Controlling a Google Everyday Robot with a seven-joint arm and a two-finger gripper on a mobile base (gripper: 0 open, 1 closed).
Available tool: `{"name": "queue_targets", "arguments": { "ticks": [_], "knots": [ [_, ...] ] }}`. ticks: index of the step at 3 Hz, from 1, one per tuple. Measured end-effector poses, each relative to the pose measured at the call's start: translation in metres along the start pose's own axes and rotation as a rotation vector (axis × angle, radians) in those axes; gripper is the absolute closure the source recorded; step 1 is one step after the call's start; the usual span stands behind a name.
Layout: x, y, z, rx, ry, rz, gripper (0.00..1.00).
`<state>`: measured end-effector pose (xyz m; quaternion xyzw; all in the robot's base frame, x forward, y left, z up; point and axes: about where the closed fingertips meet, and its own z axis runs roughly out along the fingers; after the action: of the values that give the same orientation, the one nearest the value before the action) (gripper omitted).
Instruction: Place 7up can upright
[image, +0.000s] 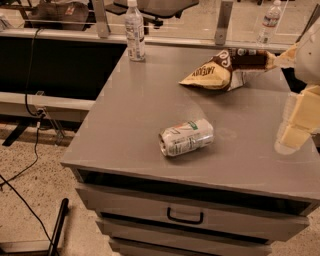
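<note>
On the table (135, 115) we list one 7up can (186, 137) lying on its side near the middle, a chip bag (212, 72) and a water bottle (134, 31) behind it, and the gripper (295, 130) above the right edge, where it is open.

Pincer (292, 135) hangs at R edge over grey surface (125, 125). Chip bag (212, 72) lies near, up-left of it. Water bottle (134, 31) stands well left at back corner; 2nd bottle (268, 21) upright behind pincer, beyond the surface.
</note>
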<state>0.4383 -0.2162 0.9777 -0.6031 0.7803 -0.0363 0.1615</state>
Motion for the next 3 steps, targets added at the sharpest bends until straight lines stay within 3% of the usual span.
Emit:
{"name": "queue_targets", "arguments": {
  "ticks": [1,2,3],
  "knots": [
    [-0.001,0.000,-0.001,0.003,0.000,-0.002,0.00],
    [-0.015,0.001,0.010,0.004,-0.002,-0.068,0.00],
    [-0.039,0.005,0.029,0.001,0.008,-0.185,0.00]
  ]
}}
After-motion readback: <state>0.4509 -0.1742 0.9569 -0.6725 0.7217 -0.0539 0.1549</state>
